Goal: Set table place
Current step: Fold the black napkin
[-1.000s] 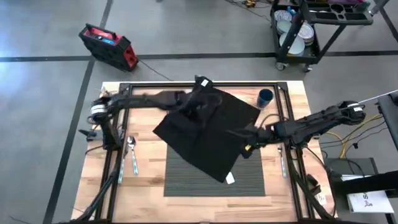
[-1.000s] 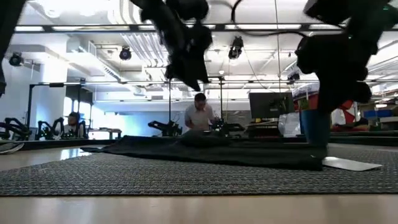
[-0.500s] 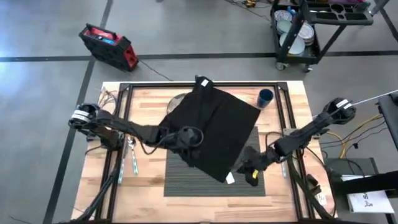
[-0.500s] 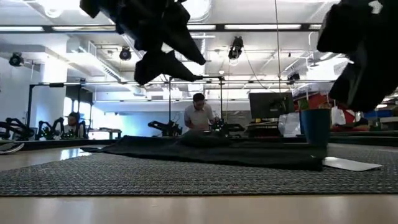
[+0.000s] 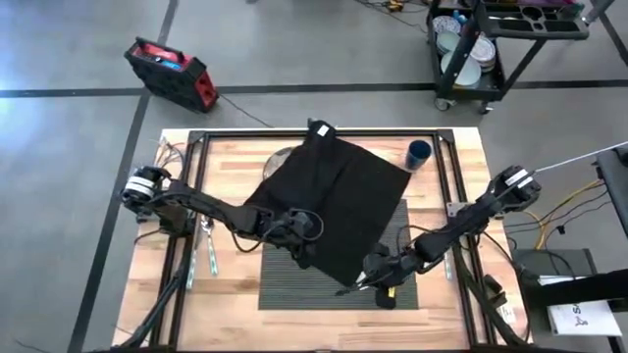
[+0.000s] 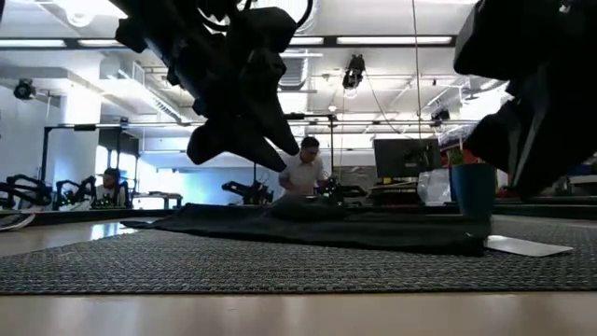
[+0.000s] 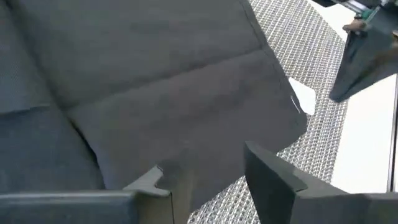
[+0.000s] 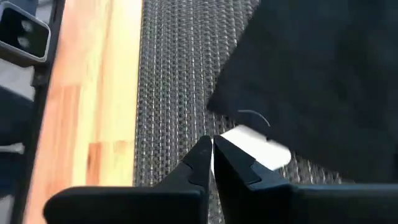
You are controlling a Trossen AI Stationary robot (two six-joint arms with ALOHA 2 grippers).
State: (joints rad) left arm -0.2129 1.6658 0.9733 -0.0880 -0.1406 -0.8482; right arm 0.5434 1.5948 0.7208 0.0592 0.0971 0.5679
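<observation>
Both grippers, left (image 5: pixel 312 227) spread, right (image 5: pixel 365 282) pinched together, hover over the rumpled black cloth napkin (image 5: pixel 334 201) covering the ribbed grey placemat (image 5: pixel 294 279); setting barely begun.

- No text, brand, number or sign can be read in any view.
- The white tag (image 8: pixel 256 144) on the black cloth (image 5: pixel 339 201) appears blank.

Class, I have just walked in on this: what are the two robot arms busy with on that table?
A large black cloth napkin lies spread askew over the ribbed dark grey placemat on the light wooden table. The left gripper, fingers open, hovers over the cloth's left edge. The right gripper, fingers nearly shut, points at the cloth's near corner beside its white tag. Neither holds it yet.
</observation>
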